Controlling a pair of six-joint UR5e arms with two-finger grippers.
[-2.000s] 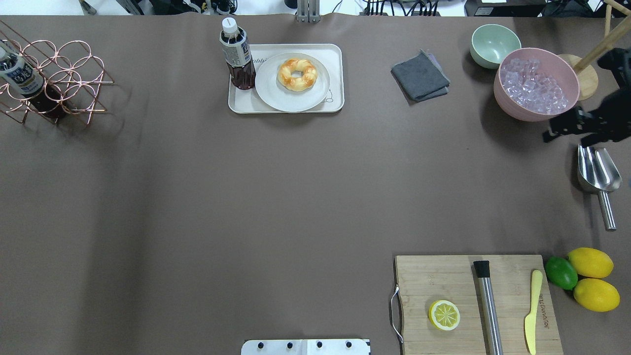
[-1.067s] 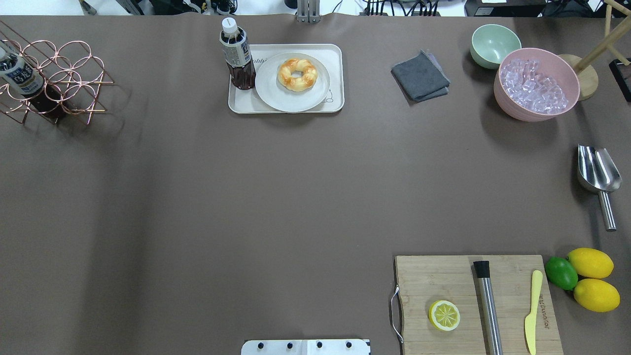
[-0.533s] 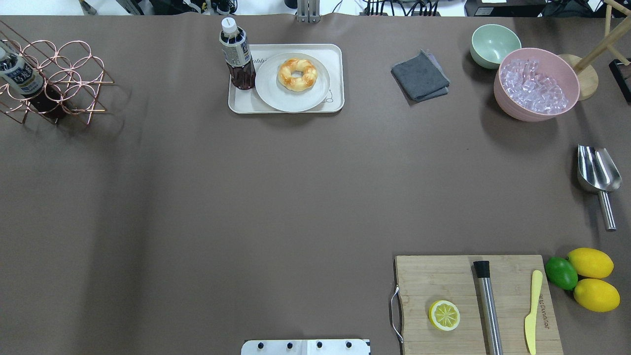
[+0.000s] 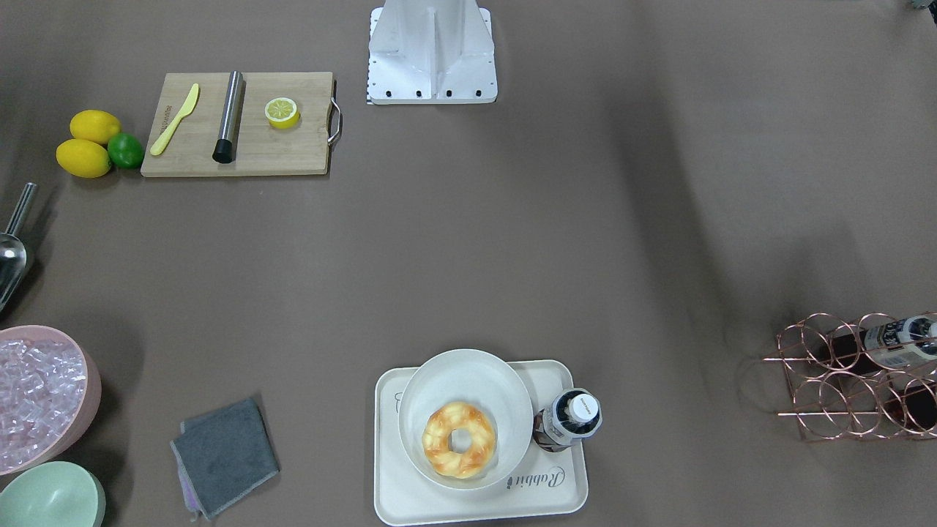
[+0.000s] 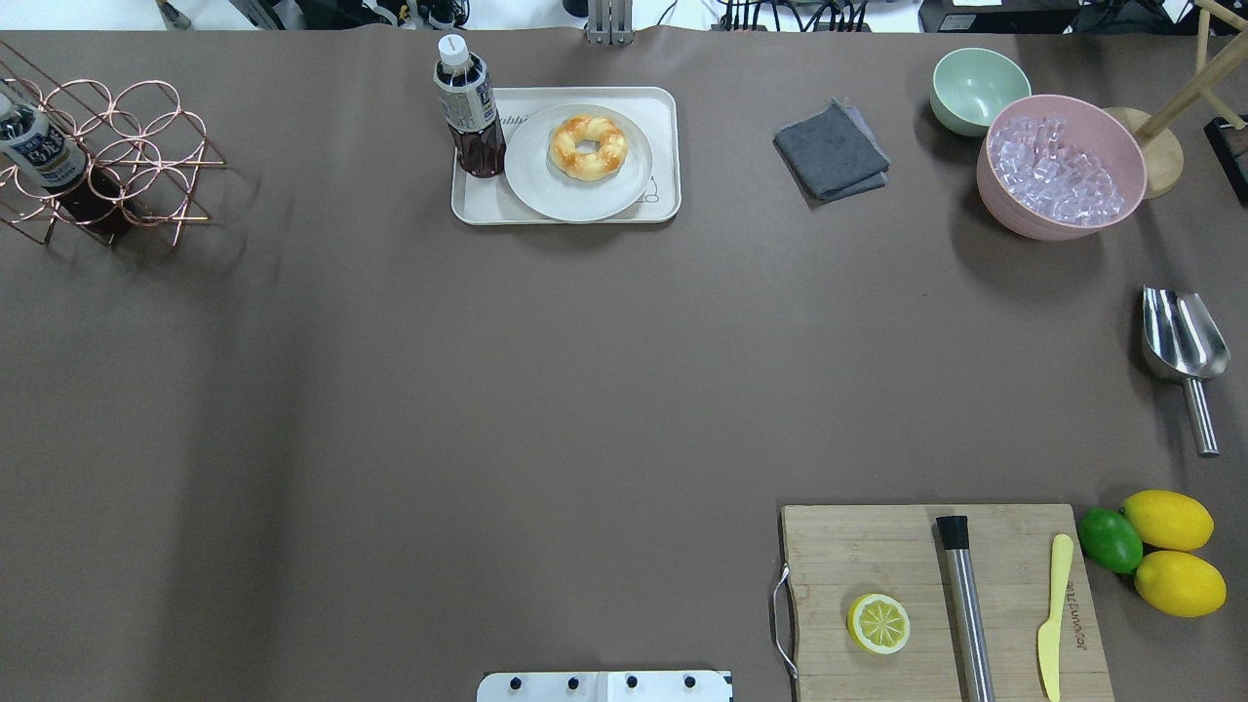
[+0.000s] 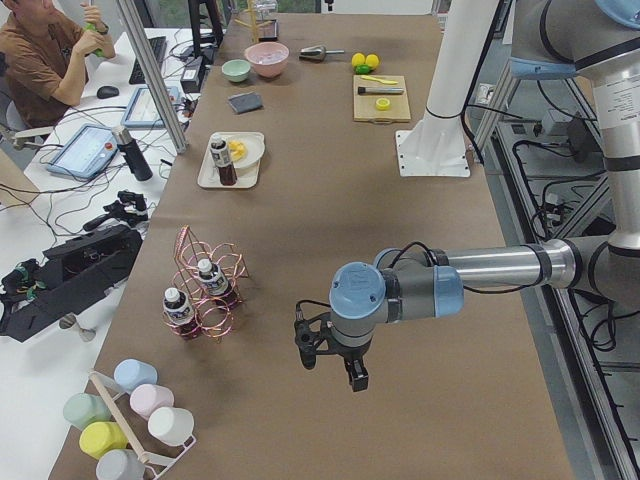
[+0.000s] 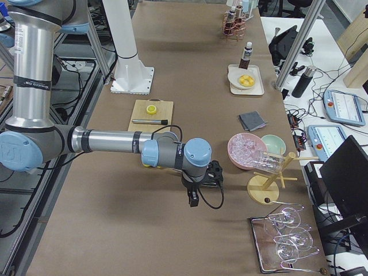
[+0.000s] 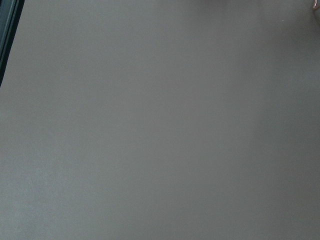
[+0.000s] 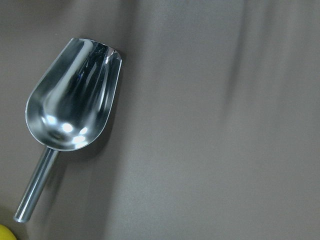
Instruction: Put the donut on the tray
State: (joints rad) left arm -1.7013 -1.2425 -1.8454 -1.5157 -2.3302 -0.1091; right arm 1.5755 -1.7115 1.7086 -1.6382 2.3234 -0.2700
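Observation:
The donut (image 5: pixel 562 152) lies on a round white plate (image 5: pixel 575 195) that sits on the cream tray (image 5: pixel 470 207) at the table's far side. A dark tea bottle (image 5: pixel 470 107) stands on the tray's left end. The donut (image 4: pixel 436 443) and the tray (image 4: pixel 410 505) also show in the front view. Neither gripper touches them. My left gripper (image 6: pixel 336 366) shows only in the left side view and hangs over bare table far from the tray; I cannot tell its state. My right gripper (image 7: pixel 194 199) shows only in the right side view, near the scoop; I cannot tell its state.
A wooden cutting board (image 5: pixel 877 546) holds a lemon half (image 5: pixel 878 623), a steel muddler and a yellow knife. A metal scoop (image 5: pixel 1182 341), a pink bowl of ice (image 5: pixel 1061 166), a green bowl (image 5: pixel 978 88) and a grey cloth (image 5: pixel 831 149) lie right. A copper rack (image 5: pixel 107 156) stands left.
Two seconds ago my right arm showed at the overhead view's right edge by the pink bowl; it has since left that view. The donut, plate and tray have not moved.

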